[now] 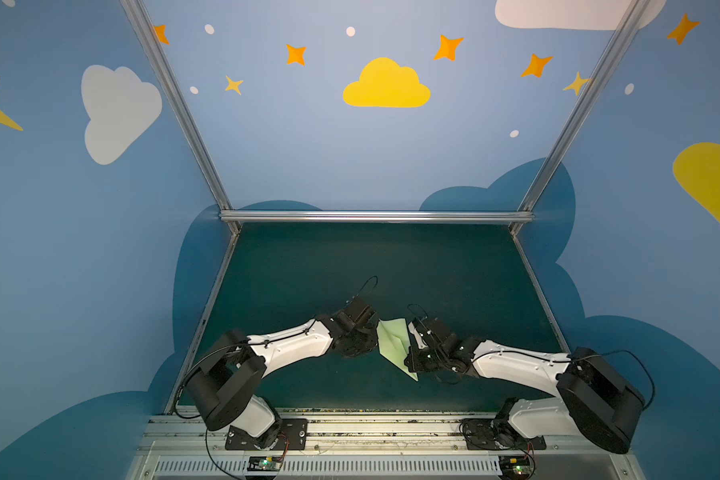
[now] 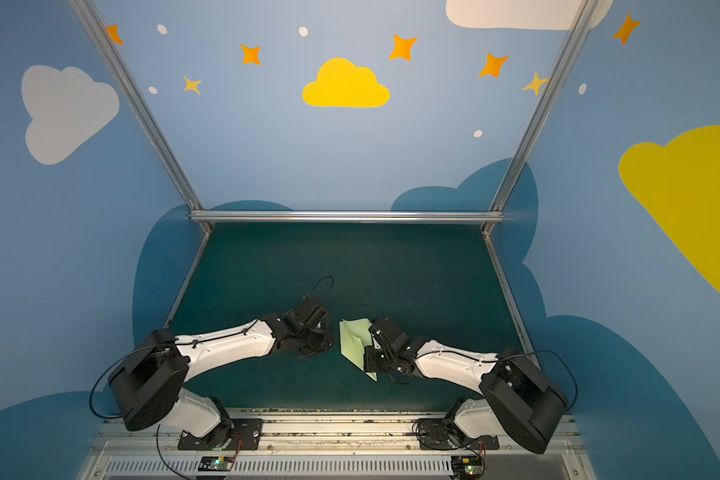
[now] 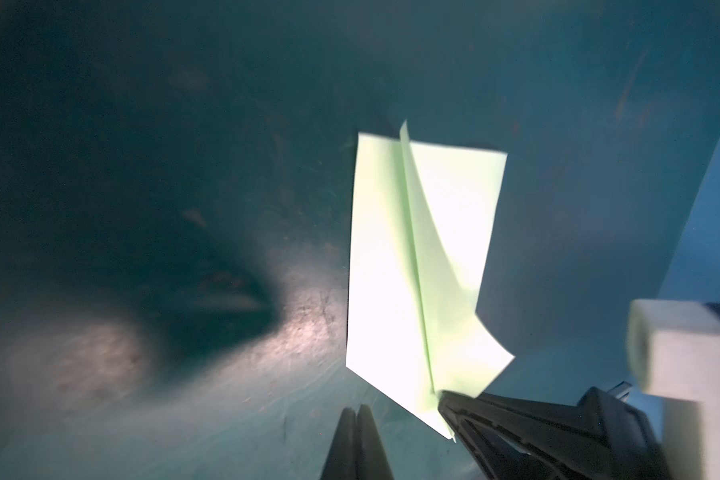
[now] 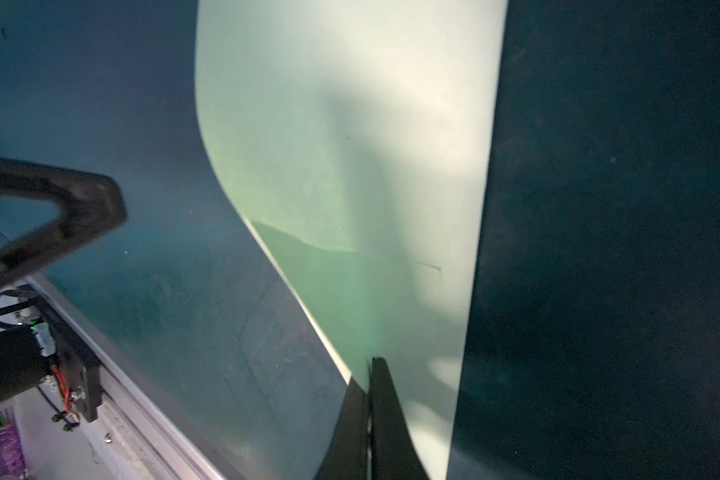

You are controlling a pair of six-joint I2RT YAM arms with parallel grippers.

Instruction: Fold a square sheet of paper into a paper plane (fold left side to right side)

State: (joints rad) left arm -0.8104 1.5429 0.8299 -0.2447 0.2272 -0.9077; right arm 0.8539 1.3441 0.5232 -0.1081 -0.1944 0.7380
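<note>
The paper plane (image 1: 395, 344) (image 2: 353, 341) is a pale green sheet, only partly folded, with a loose flap standing up, between the two grippers near the middle of the mat. My right gripper (image 4: 370, 368) is shut on its folded centre near the pointed end. In the left wrist view its black fingers (image 3: 516, 419) pinch the paper plane (image 3: 416, 257) there. My left gripper (image 3: 356, 409) is shut with nothing in it, a short way to the plane's left and not touching it. In both top views the fingertips are hidden under the wrists.
A dark green mat (image 1: 391, 270) covers the table. An aluminium rail (image 1: 350, 432) runs along the front edge with both arm bases on it. Blue walls with metal posts (image 1: 375, 216) close in the back and sides.
</note>
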